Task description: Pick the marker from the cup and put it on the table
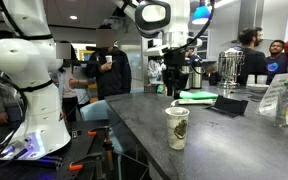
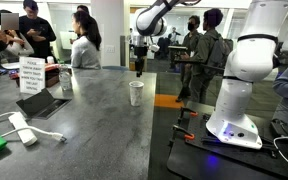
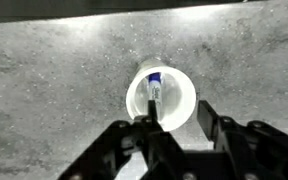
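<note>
The small white paper cup (image 3: 170, 98) stands on the dark grey table (image 3: 44, 70), seen from straight above in the wrist view. A marker (image 3: 155, 90) with a white body and a blue end leans inside it. My gripper (image 3: 179, 125) hangs over the cup with its fingers part open; the left finger covers the marker's near end, the right finger is beside the rim. Both exterior views show the cup (image 1: 177, 127) (image 2: 136, 93) on the table (image 1: 234, 140) (image 2: 84, 130) with the gripper (image 1: 173, 80) (image 2: 139, 62) above it. The marker is not clear there.
A green pad (image 1: 196, 96) and a black tablet (image 1: 229, 104) lie on the table beyond the cup. Steel urns (image 1: 229, 66) stand at the back. A sign (image 2: 30, 75), a tablet (image 2: 42, 102) and a white charger (image 2: 22, 128) sit at one end. People stand around.
</note>
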Robot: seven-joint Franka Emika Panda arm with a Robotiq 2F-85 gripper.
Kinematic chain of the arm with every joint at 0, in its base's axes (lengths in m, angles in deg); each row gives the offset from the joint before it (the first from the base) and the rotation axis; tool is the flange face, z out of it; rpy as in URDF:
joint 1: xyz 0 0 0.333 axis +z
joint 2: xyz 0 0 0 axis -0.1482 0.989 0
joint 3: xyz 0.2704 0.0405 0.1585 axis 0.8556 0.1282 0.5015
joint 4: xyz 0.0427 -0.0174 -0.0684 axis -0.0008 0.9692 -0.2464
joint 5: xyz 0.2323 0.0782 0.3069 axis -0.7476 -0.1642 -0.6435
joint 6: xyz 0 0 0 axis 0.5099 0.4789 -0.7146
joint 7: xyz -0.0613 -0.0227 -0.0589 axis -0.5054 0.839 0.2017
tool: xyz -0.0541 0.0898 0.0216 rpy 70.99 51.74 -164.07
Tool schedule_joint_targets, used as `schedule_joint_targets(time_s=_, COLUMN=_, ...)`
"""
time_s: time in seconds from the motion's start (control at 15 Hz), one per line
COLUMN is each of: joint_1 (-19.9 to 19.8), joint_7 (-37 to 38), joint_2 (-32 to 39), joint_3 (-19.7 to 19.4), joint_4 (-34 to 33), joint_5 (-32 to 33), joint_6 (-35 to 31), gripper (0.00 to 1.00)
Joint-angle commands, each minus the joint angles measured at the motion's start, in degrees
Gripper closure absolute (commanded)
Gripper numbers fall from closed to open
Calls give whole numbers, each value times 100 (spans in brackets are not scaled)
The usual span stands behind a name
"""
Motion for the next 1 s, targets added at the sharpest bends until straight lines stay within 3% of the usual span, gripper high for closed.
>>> schedule_joint_targets(time_s=0.0, joint_1=-137, joint_7=-10, joint_2=398, joint_3=162, joint_4=-300, joint_5=-378, joint_6=-238, gripper=58)
schedule_joint_targets(time_s=0.93, joint_1=-468, joint_7=-81, joint_2=975, joint_3=375, joint_4=-431, joint_5=-621, joint_6=-291, gripper=57)
